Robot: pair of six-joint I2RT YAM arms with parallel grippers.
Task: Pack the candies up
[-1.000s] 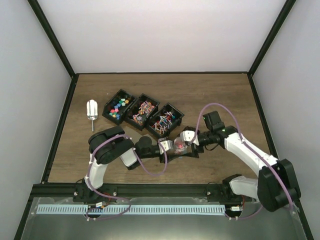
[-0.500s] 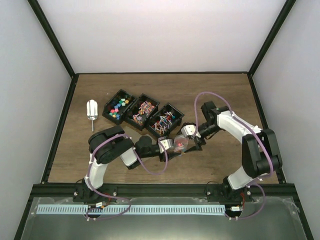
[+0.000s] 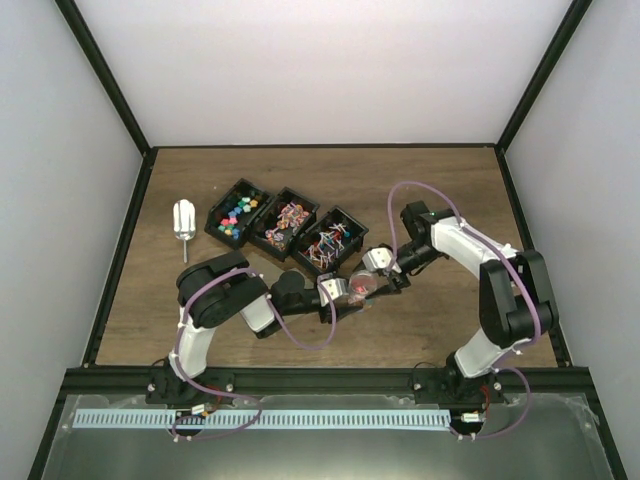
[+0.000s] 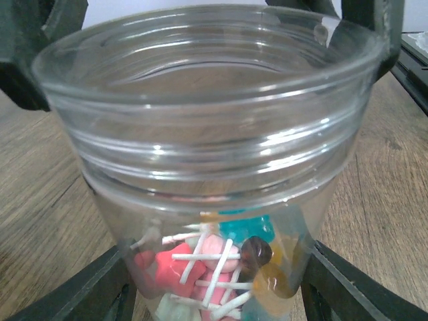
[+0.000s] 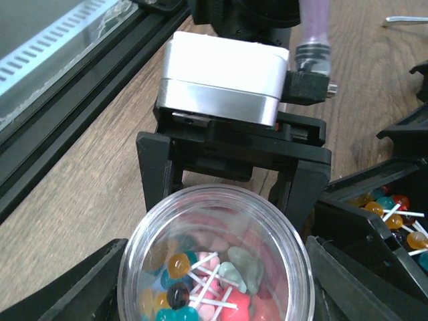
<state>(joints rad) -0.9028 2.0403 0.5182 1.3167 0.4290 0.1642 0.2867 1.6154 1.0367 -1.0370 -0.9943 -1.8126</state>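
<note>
Your left gripper (image 4: 215, 294) clamps the clear jar (image 4: 214, 134) of candies (image 4: 214, 267); your right gripper (image 5: 215, 289) straddles its open mouth, contact impossible to tell.

This is a robotics lab test cell. Plain white walls (image 3: 320, 70) close in three sides, joined by black frame posts (image 3: 105, 72), around a wood-grain table (image 3: 440, 190). A left arm (image 3: 215, 295) and a right arm (image 3: 470, 245), both white and black, are bolted to a black rail (image 3: 330, 378) at the table's near edge. Purple cables (image 5: 313, 20) loop off them. Three black bins (image 3: 216, 228) of candies (image 3: 232, 212) sit side by side in a neat row.
</note>
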